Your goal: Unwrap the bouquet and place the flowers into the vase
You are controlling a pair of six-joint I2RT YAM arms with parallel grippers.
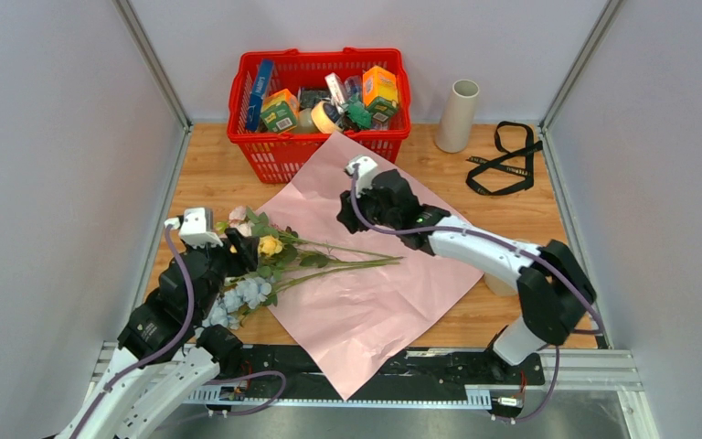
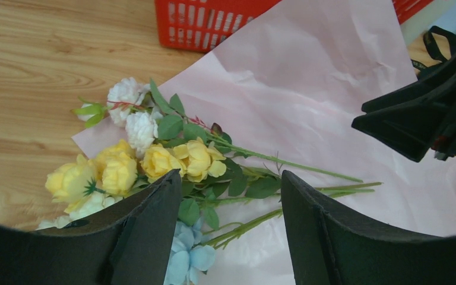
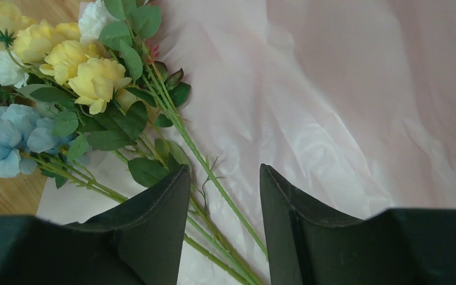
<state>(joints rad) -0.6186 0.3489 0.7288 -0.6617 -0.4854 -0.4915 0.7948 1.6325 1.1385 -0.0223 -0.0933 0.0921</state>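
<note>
Flowers are lying loose on the spread-out pink paper. Blooms are at the left, partly hanging off the sheet's edge over the wooden table, and the green stems point right.

The left gripper has its jaws spread wide with nothing pinched, hovering right over the yellow and light blue blooms. The right gripper is parted about halfway. The stems run under the gap, and it doesn't look clamped on anything.

Further out, the red basket of groceries sits at the back, with the paper's top corner reaching up to it. The vase stands upright to the basket's right, well apart from the flowers. The black ribbon is lying on the table just right of the vase.
</note>
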